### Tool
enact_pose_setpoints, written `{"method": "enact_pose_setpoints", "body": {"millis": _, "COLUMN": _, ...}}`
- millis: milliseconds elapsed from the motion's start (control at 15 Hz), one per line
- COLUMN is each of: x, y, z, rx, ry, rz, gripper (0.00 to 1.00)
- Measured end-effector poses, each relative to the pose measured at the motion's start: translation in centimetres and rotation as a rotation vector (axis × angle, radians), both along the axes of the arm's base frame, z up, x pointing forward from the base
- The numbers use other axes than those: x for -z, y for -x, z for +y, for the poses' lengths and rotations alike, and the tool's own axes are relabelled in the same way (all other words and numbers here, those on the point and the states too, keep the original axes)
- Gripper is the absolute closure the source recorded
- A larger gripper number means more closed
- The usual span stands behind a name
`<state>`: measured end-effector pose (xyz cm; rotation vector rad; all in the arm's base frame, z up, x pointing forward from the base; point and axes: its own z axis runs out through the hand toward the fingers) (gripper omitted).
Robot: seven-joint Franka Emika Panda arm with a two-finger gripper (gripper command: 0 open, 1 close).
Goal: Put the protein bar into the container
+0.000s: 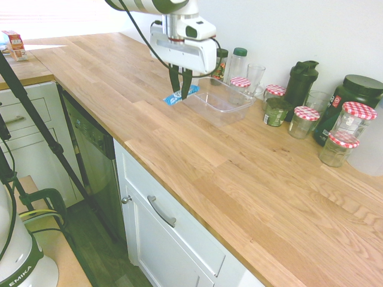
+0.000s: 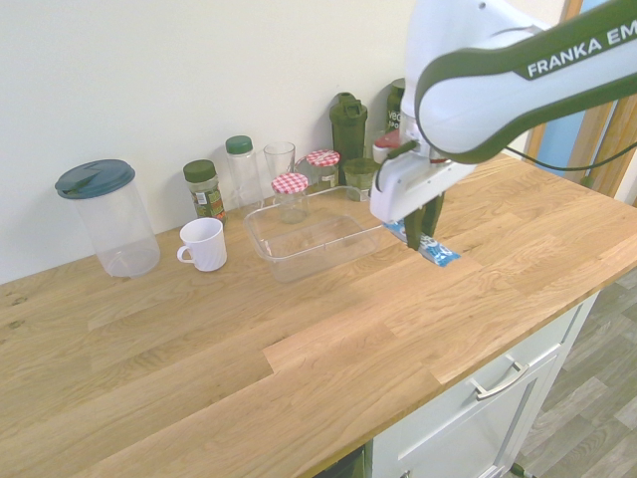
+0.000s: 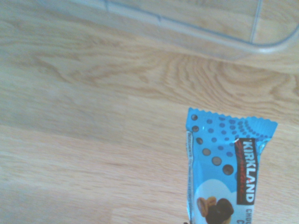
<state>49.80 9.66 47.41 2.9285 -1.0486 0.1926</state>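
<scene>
Support: light wood worktop (image 2: 179, 368) with visible board joints, set against a white wall; clear rectangular container (image 2: 318, 261) lies open side up, near the glass jars with red-checked lids (image 1: 303, 122). Beside the container, on the wall side: drinking glass (image 1: 255, 76), green-capped clear bottle (image 2: 244, 174) and green-lidded spice jar (image 2: 204, 191); white mug (image 2: 204, 245) and tall clear pitcher with a blue lid (image 2: 123, 221) stand farther along. Toward the other end, upright: dark shaker (image 1: 299, 85), small green jar (image 1: 276, 112) and large dark tub (image 1: 350, 98).
</scene>
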Motion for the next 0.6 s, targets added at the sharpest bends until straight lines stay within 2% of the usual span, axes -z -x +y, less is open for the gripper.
{"method": "enact_pose_setpoints", "body": {"millis": 133, "x": -1.6, "y": -1.8, "z": 1.4, "rx": 0.024, "ry": -0.009, "rz": -0.005, "gripper": 1.00}}
{"method": "enact_pose_setpoints", "body": {"millis": 400, "x": -1.4, "y": -5.7, "z": 3.8, "rx": 0.053, "ry": -0.017, "rz": 0.019, "gripper": 1.00}}
{"method": "enact_pose_setpoints", "body": {"millis": 600, "x": -1.9, "y": -7.2, "z": 5.0, "rx": 0.080, "ry": -0.025, "rz": 0.020, "gripper": 1.00}}
